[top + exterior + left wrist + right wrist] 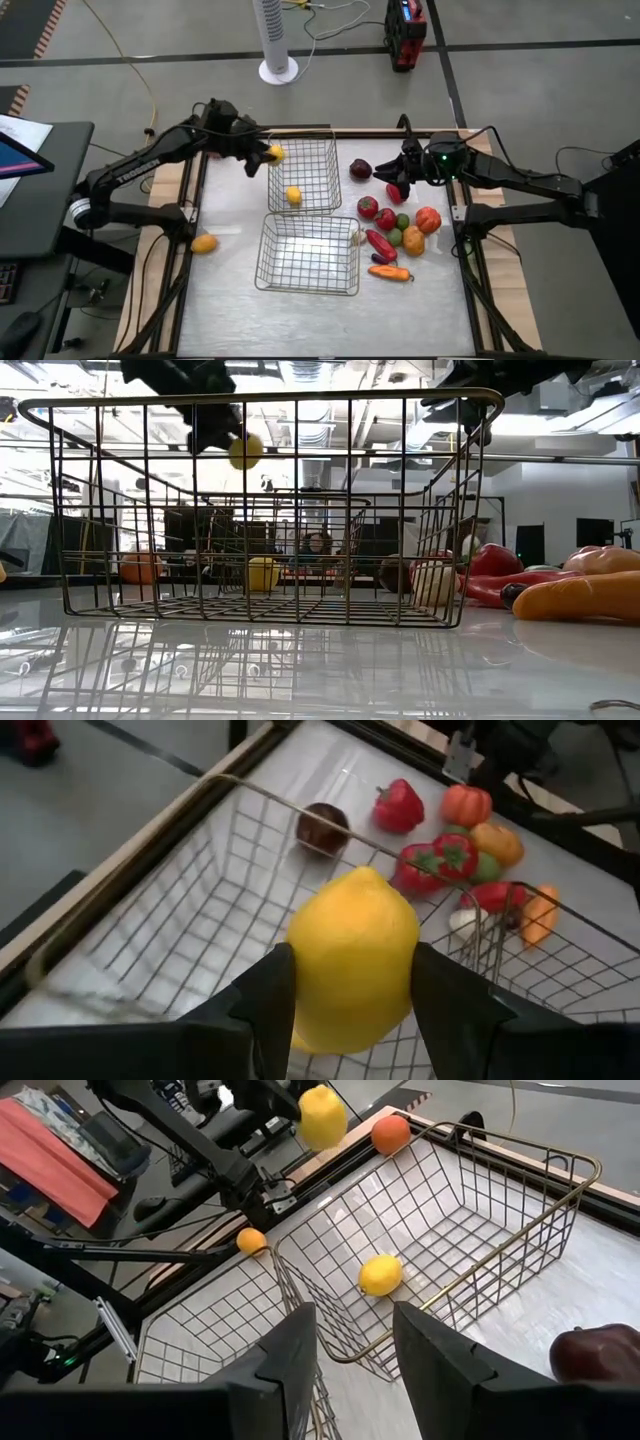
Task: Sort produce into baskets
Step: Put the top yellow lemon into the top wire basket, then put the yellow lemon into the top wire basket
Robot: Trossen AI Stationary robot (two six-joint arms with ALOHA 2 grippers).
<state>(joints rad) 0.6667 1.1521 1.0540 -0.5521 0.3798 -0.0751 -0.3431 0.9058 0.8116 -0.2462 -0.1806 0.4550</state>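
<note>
My left gripper [264, 155] is shut on a yellow lemon [352, 960] above the left rim of the far wire basket [303, 175]. A second lemon [293, 196] lies on that basket's floor. The near wire basket [308, 255] holds nothing that I can see. My right gripper [355, 1350] is open and holds nothing; it hovers at the far edge of the produce pile [395, 225], beside a dark purple piece [360, 169]. The pile holds red, green and orange pieces, a red chili [381, 243] and a carrot [390, 272], all lying on the table. My left gripper pinches the lemon's two opposite sides [300, 970] between its two fingers [445, 1000]. The lemon is lifted clear, above the far basket's rim, as the low view [245, 451] also shows.
An orange [204, 243] lies on the table left of the near basket. Another orange [391, 1134] lies beyond the far basket's corner. A white piece [358, 237] lies by the near basket's right side. The table's raised frame [190, 190] borders the work area.
</note>
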